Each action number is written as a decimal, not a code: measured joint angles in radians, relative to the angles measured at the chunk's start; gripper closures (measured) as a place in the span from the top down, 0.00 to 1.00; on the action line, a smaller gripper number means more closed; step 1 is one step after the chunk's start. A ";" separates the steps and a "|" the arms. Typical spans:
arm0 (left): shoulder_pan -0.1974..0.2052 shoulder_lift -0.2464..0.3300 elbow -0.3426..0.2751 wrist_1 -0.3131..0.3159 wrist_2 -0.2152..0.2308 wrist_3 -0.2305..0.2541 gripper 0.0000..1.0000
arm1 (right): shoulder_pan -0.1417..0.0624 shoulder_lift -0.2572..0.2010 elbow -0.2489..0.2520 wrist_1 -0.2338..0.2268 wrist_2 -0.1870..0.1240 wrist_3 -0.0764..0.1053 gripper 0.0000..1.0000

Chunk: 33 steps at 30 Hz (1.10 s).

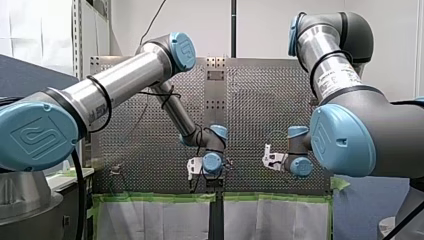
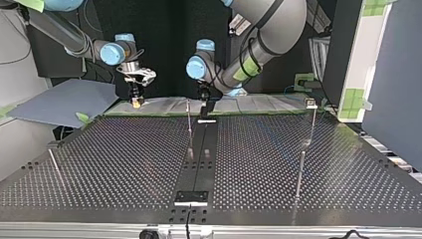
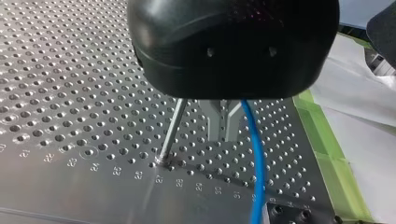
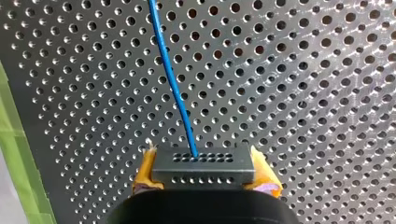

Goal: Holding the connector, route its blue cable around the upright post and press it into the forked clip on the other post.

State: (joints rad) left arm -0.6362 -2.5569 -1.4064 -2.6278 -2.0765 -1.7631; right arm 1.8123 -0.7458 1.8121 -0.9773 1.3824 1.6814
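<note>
Since the closest thing in the right wrist view is the grip itself, starting there: my right gripper (image 4: 204, 163) has its yellow pads (image 4: 144, 173) clamped on both ends of the dark grey rectangular connector (image 4: 205, 171), the one with rows of tiny holes. The thin blue cable (image 4: 173, 88) comes out of the connector's face at 12 o'clock and runs ahead toward 11 o'clock over the silver perforated table (image 4: 303, 93). A strip of green tape (image 4: 14, 154) edges the table off at 9 o'clock.

In the left wrist view, my left gripper (image 3: 223, 135) hangs low over the table under its black housing. Its metal fingers (image 3: 215, 123) are drawn together with only a thin slit between them. The cable passes just beside them at 3 o'clock, and tbh I can't tell if it touches them. A thin upright metal post (image 3: 170, 133) stands just beside them at 9 o'clock.

In the top view, going outward from the table's middle, a plain metal rod (image 2: 300, 172) stands at 4 o'clock and another rod (image 2: 53, 164) at 9 o'clock. Farther back, a taller post with a small blocky head (image 2: 311, 119) is at 2 o'clock; too small to see if that's the fork. The two grippers sit at the far edge, well apart from each other.
</note>
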 joint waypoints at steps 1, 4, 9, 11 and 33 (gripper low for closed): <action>0.001 0.000 0.000 -0.001 0.000 0.001 0.09 | 0.000 0.000 0.000 0.000 -0.001 0.000 0.00; 0.004 -0.001 0.002 -0.003 0.004 0.004 0.09 | 0.000 0.000 -0.002 0.001 -0.002 0.000 0.00; 0.008 -0.001 0.007 -0.006 0.011 0.005 0.09 | 0.000 0.001 -0.004 0.001 -0.003 0.000 0.00; 0.009 0.000 0.011 -0.007 0.013 0.005 0.09 | 0.000 0.001 -0.004 -0.001 -0.003 0.000 0.00; 0.045 -0.001 0.091 -0.067 0.057 0.004 0.09 | -0.018 0.004 -0.023 0.002 0.049 0.011 0.00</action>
State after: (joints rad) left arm -0.5909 -2.5577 -1.3156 -2.6946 -2.0193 -1.7587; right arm 1.7947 -0.7420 1.7896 -0.9752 1.4313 1.6929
